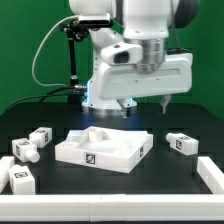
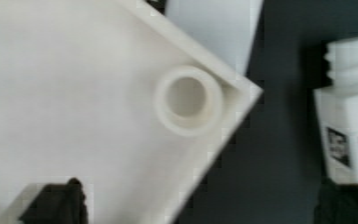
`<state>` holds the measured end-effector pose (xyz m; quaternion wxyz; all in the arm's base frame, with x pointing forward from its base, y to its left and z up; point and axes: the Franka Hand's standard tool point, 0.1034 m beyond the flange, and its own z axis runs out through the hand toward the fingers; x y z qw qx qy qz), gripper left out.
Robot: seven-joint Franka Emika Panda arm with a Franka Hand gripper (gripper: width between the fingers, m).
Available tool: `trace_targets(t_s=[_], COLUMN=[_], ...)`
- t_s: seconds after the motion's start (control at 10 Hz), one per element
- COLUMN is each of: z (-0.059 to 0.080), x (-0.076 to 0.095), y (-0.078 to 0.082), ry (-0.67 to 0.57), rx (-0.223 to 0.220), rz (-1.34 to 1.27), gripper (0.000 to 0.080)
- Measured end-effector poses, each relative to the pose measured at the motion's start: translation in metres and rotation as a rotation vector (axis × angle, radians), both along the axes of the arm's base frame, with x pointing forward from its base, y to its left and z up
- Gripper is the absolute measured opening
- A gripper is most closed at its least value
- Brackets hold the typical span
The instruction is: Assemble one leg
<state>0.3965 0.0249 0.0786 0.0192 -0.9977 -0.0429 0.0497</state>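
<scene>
The wide white tray-like part [image 1: 100, 148] lies flat at the table's middle. My gripper [image 1: 126, 106] hangs just above its far side, empty; its jaws look open. In the wrist view the tray's corner with a round recessed hole [image 2: 188, 100] lies under my gripper [image 2: 197, 206]. Two dark fingertips show there. One leg [image 2: 350, 120], a small white tagged post, lies on the black table beside that corner. In the exterior view it lies to the tray's right [image 1: 182, 142]. Three more legs lie on the exterior view's left [image 1: 40, 135], [image 1: 25, 150], [image 1: 20, 178].
A white raised border [image 1: 208, 178] runs along the table's near and right edges. A black stand with a cable [image 1: 72, 60] rises behind the arm on the exterior view's left. A green backdrop stands behind.
</scene>
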Motion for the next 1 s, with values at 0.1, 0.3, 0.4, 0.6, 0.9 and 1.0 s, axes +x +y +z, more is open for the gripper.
trace_targets(t_s=[0.1, 0.3, 0.4, 0.6, 0.9, 1.0], z=[0.001, 0.001, 0.0, 0.0, -0.006, -0.015], x=[0.0, 0.003, 0.003, 0.002, -0.012, -0.015], y=[-0.022, -0.028, -0.028, -0.031, -0.082, -0.108], ry=[-0.005, -0.015, -0.015, -0.015, -0.029, -0.048], rx=[0.027, 0.062, 0.063, 0.062, 0.056, 0.079], rz=[0.047, 0.033, 0.038, 0.03, -0.177, -0.154], gripper=[0.0649, 0.0649, 0.0649, 0.0649, 0.0649, 0.0649])
